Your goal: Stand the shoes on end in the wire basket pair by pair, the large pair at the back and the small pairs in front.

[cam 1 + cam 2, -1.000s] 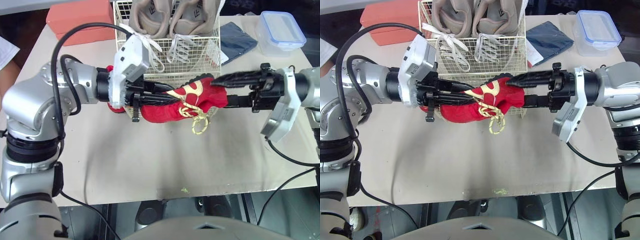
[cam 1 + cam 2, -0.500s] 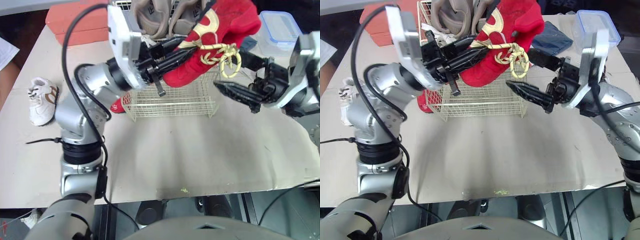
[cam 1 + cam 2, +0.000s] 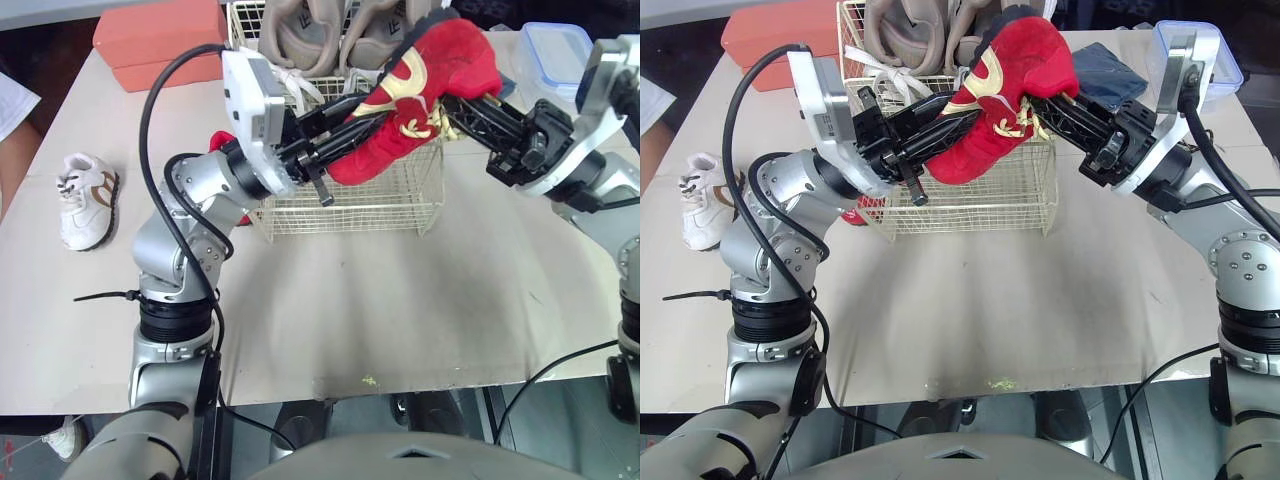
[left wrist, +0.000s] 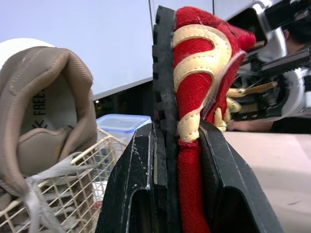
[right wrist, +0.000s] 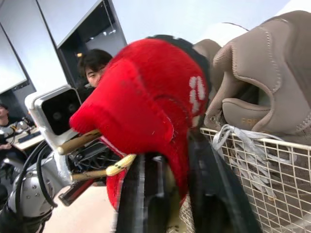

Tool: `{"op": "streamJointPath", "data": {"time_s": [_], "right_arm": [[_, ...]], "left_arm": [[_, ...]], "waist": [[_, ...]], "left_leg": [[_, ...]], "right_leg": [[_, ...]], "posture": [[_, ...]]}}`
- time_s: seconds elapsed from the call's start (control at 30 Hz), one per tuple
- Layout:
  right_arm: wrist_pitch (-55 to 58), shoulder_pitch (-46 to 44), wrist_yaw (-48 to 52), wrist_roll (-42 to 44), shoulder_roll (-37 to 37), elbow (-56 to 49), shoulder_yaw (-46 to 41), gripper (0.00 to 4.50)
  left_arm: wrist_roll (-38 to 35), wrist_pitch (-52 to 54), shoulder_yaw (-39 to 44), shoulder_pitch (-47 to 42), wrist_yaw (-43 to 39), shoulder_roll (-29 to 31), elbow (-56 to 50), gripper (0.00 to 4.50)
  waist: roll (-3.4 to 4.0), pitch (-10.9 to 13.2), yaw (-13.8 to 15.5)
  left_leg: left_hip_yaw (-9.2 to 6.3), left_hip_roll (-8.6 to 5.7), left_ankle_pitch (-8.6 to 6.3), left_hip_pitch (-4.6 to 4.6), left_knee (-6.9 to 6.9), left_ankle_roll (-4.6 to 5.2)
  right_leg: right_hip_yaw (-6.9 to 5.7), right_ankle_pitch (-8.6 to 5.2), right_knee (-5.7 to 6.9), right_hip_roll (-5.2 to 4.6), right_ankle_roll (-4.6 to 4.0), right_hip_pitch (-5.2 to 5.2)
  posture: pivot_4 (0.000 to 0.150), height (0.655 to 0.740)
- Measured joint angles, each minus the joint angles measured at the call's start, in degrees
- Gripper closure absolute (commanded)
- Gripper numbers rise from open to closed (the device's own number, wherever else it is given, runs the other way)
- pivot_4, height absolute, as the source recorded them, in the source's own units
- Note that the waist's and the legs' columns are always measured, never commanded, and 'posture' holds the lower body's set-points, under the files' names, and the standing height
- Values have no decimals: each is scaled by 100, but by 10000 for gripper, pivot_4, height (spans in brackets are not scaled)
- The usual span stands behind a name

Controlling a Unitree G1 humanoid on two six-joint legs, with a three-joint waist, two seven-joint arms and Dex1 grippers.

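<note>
The red shoe (image 3: 440,70) carries cream swirls, yellow laces and a black sole. The left gripper (image 4: 177,133) and right gripper (image 5: 165,160) are black-fingered. The 2 large shoes (image 3: 300,30) are taupe with white laces, in a cream wire basket (image 3: 350,205). The small shoe (image 3: 85,198) is white with brown trim. The box (image 3: 160,40) is salmon, the table (image 3: 400,300) beige.

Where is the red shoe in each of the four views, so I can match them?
Left eye view: the red shoe is upper middle, above the wire basket.
Right eye view: upper middle, above the wire basket.
Left wrist view: gripped in the left end effector, near the wire basket.
Right wrist view: gripped in the right end effector, near the wire basket.
Shared landmark: the wire basket.
</note>
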Motion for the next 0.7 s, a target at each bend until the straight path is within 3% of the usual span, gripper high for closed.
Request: {"op": "streamJointPath", "data": {"time_s": [0.13, 0.2, 0.3, 0.43, 0.7], "right_arm": [[16, -70, -43, -289, 144, -3, -59, 45000], [-2, -233, -200, -605, 266, -14, -55, 45000], [-65, -435, -506, -949, 444, -21, -68, 45000], [-61, -607, -855, -1330, 579, -20, -70, 45000], [501, -968, -1537, -2612, 236, -29, 257, 45000]], "left_arm": [[-239, 178, 12, 251, -160, 290, -109, 9093], [-229, 242, 116, 361, -256, 730, -208, 246], [-207, 404, 339, 615, -584, 1586, -260, 246], [-344, 692, 705, 438, -760, 2227, -281, 246], [-391, 1056, 840, 80, -459, 2455, -376, 246]], "waist": [[1, 0, -6], [1, -1, -26], [3, 0, -31], [3, 1, 33], [4, 1, -3]], "left_leg": [[0, 0, 0, 0, 0, 0], [1, 1, 0, 4, -3, 0], [0, 4, 0, 6, -11, -1], [-10, -6, 0, -1, -6, 0], [-10, -7, 0, -1, -10, -1]], "right_leg": [[0, 0, -1, 2, 0, -1], [5, 0, 2, 3, 0, -2], [9, 0, 2, 6, 0, -7], [-3, 0, -2, 4, 0, -6], [-1, 0, -1, 0, 0, -8]], "posture": [[1500, 7400], [1500, 7400], [1500, 7400], [1500, 7400], [1500, 7400]]}}
